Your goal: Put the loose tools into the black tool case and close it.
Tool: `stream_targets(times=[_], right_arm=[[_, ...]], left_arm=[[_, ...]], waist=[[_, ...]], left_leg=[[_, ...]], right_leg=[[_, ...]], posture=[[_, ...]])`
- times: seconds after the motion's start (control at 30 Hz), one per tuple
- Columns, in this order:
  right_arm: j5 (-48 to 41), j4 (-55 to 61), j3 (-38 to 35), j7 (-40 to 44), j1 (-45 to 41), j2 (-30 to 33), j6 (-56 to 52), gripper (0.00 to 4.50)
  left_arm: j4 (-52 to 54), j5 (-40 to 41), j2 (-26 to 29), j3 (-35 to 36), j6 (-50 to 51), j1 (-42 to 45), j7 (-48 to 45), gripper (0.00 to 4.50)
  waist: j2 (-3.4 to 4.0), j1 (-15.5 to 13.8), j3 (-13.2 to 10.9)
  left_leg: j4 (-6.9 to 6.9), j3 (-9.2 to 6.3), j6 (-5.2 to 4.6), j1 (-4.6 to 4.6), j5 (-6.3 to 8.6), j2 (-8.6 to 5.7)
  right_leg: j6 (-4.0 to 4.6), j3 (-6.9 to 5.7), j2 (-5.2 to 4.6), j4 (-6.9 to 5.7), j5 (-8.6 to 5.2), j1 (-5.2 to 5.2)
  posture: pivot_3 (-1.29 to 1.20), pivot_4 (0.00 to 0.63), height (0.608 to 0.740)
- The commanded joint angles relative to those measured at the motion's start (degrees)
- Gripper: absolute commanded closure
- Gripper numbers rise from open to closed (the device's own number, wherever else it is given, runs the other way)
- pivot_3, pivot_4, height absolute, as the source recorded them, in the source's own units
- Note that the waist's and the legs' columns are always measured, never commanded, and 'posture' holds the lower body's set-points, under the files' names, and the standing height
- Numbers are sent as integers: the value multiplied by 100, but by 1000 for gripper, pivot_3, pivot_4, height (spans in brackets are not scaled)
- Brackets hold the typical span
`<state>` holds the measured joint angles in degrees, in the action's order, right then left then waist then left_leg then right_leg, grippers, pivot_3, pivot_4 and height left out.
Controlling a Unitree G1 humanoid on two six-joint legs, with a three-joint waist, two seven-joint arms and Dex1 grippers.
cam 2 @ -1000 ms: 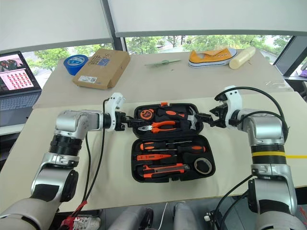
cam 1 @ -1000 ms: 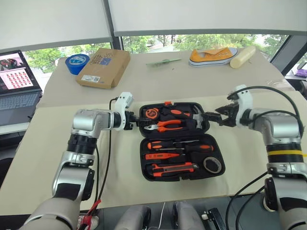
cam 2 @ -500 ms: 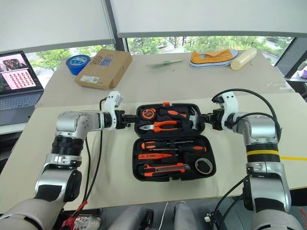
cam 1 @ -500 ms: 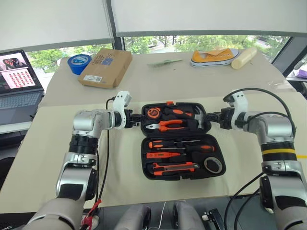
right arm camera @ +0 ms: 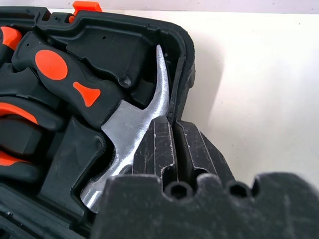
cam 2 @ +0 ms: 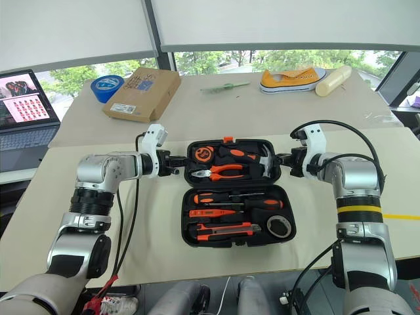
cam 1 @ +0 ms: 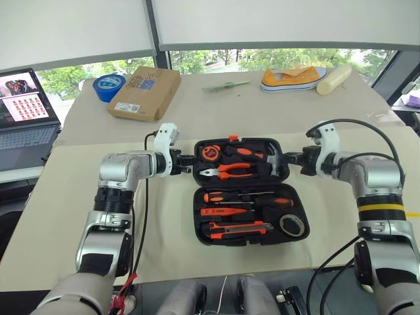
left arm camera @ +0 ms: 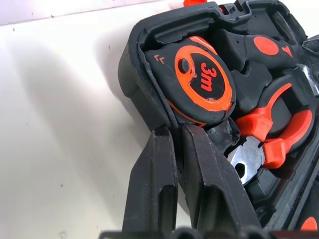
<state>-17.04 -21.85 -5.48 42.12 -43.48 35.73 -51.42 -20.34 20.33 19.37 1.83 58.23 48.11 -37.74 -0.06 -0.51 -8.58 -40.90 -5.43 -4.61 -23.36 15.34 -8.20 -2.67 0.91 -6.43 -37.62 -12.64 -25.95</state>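
Bright daylight enters through the windows (cam 1: 262, 58) behind the table (cam 1: 59, 216). Soft shadows fall beside the black tool case (left arm camera: 142, 94) just past the fingers (left arm camera: 154, 189), which look slightly blurred.

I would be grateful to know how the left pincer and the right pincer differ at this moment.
The left pincer pinches the black tool case rim beside the tape measure; the right pincer pinches the opposite rim beside the hammer. The left pincer reaches in from the case's left end, the right from its right end. Both are shut on the far half's rim.
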Motion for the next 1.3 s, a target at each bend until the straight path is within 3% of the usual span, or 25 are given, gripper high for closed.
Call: stream_targets(times=[0.03, 0.37, 0.57, 0.73, 0.87, 0.97, 1.1, 1.13, 1.2, 1.23, 1.3], right_arm=[[-148, 447, -20, 177, -180, 19, 209, 4453], [96, 364, -326, -494, -709, -260, 1461, 4453], [453, 724, -151, -403, -193, -183, 2531, 4453], [564, 1426, -106, -225, 761, -94, 3261, 4453], [971, 1715, -46, -46, 1645, 157, 4845, 4453], [1027, 2012, -222, 157, 2367, 429, 5784, 4453], [436, 2884, -904, 666, 3720, 811, 6054, 4453], [339, 3047, -1021, 743, 3969, 880, 6093, 3748], [206, 3270, -1179, 833, 4309, 969, 6106, 3213], [193, 3418, -1313, 855, 4566, 1018, 6081, 2807], [-201, 4043, -2404, 1752, 6095, 1298, 5576, 2439]], left_arm=[[90, 14, -98, -172, -358, 128, -174, 4500], [11, -51, -383, 215, -1719, 414, 66, 4500], [528, -588, -63, -394, -3125, -206, -510, 4500], [1113, -915, 201, -626, -4363, -1129, -723, 4500], [1539, -1031, 341, -541, -4701, -1652, -595, 4500], [2083, -932, 509, -345, -4552, -2143, -464, 4500], [3330, -565, 948, 98, -3963, -3371, -480, 4500], [3536, -508, 1037, 164, -3879, -3589, -470, 4500], [3799, -414, 1173, 246, -3746, -3871, -418, 4500], [3954, -359, 1269, 333, -3667, -4089, -407, 3778], [4342, 128, 1900, 1296, -3123, -4966, -876, 3203]], waist=[[0, 3, 0], [0, 51, -1], [0, 112, -1], [2, 144, 1], [3, 130, 3], [6, 130, 5], [8, 150, 9], [8, 164, 11], [7, 168, 11], [7, 161, 11], [21, 136, 18]], left_leg=[[0, 0, 0, 0, 0, 0], [0, 1, 2, -33, -2, 0], [4, 0, 2, -37, -2, 1], [19, -1, 2, -17, -1, 1], [19, 0, 2, 6, -1, 1], [24, 1, 2, 19, 0, 3], [43, 11, 3, 31, 1, 9], [63, 16, 3, 42, 1, 12], [90, 27, 7, 66, 3, 20], [92, 38, 7, 74, 3, 20], [122, 78, 3, 109, 6, 20]], right_leg=[[0, 0, 0, 0, 0, 0], [0, -2, 0, 1, 0, -33], [0, -4, -1, 4, 0, -35], [0, -7, -1, 2, 0, -31], [0, -11, 4, 3, 0, -12], [0, -6, 9, 1, 0, -8], [0, 0, 20, 2, -1, -7], [-1, 5, 20, 2, -1, -9], [0, 10, 25, 5, -1, -4], [1, 13, 28, 21, -2, -3], [22, 26, 23, 51, -5, 12]], posture=[[0, 150, 735], [0, 150, 735], [0, 150, 735], [0, 150, 735], [0, 150, 735], [0, 150, 735], [0, 150, 735], [0, 150, 735], [0, 150, 735], [0, 150, 735], [0, 150, 735]])
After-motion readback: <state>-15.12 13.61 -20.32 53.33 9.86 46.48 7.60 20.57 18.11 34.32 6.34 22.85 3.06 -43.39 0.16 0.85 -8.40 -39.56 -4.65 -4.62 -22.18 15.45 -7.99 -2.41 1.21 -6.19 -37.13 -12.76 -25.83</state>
